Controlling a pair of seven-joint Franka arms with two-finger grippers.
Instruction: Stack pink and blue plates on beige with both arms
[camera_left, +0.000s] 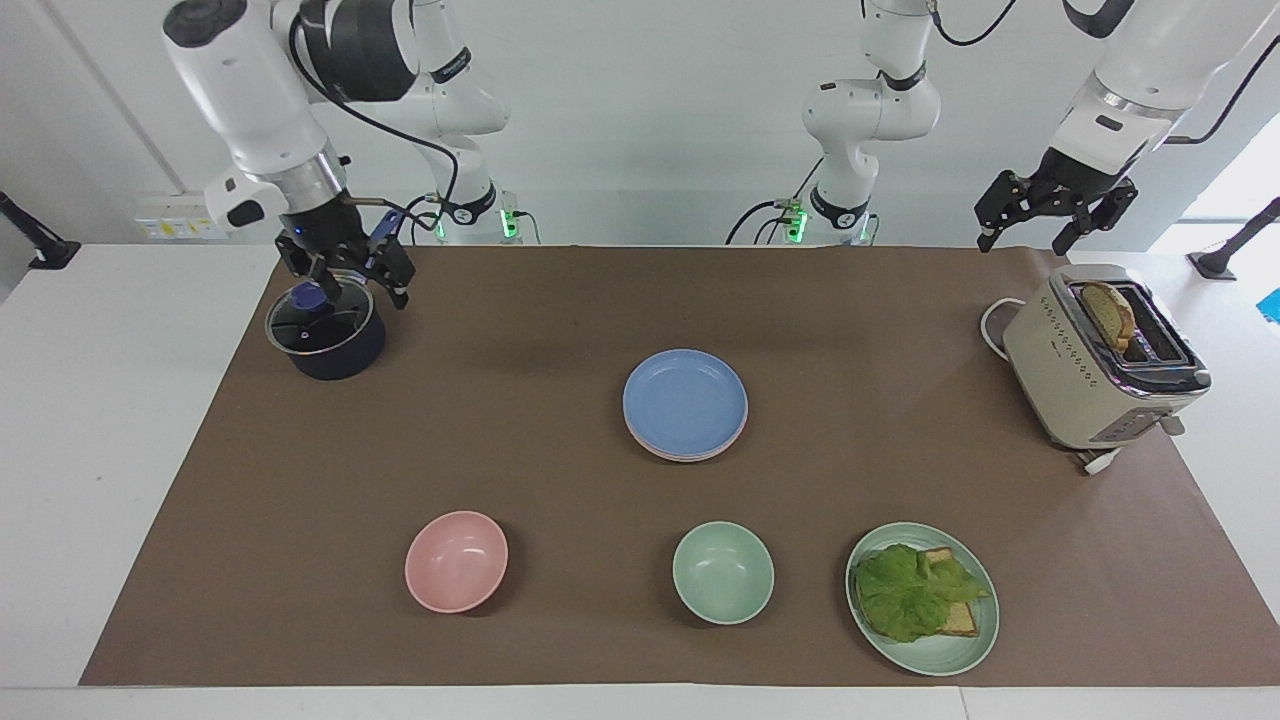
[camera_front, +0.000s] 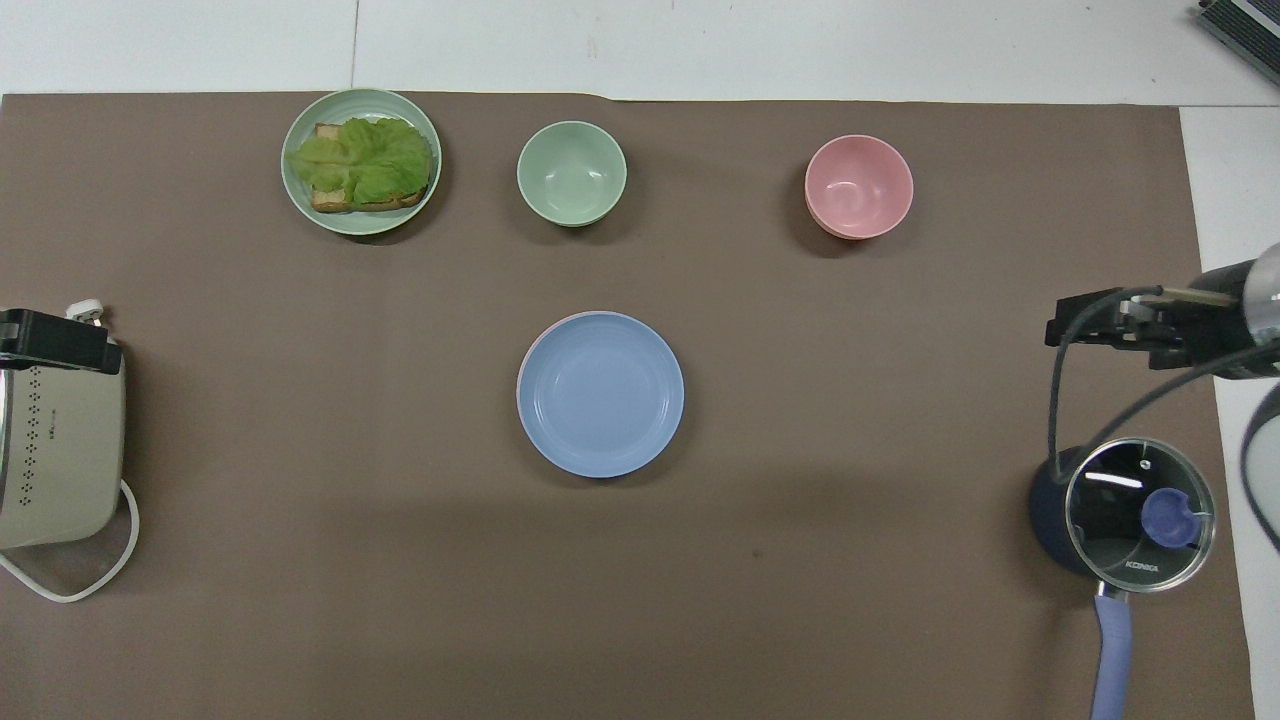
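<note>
The blue plate (camera_left: 685, 400) (camera_front: 600, 393) lies on top of a stack in the middle of the brown mat. A thin rim of the pink plate (camera_left: 690, 456) (camera_front: 521, 368) shows just under it. The beige plate is hidden beneath them. My right gripper (camera_left: 350, 285) (camera_front: 1085, 325) hangs open and empty over the pot at the right arm's end of the table, well away from the stack. My left gripper (camera_left: 1050, 218) waits open and empty, raised over the mat's edge near the toaster; the overhead view shows it at its left edge.
A dark pot with a glass lid (camera_left: 325, 335) (camera_front: 1125, 510) sits under the right gripper. A toaster with bread (camera_left: 1100, 355) (camera_front: 55, 440) stands at the left arm's end. Farthest from the robots are a pink bowl (camera_left: 456, 561), a green bowl (camera_left: 722, 572) and a green plate with lettuce toast (camera_left: 922, 598).
</note>
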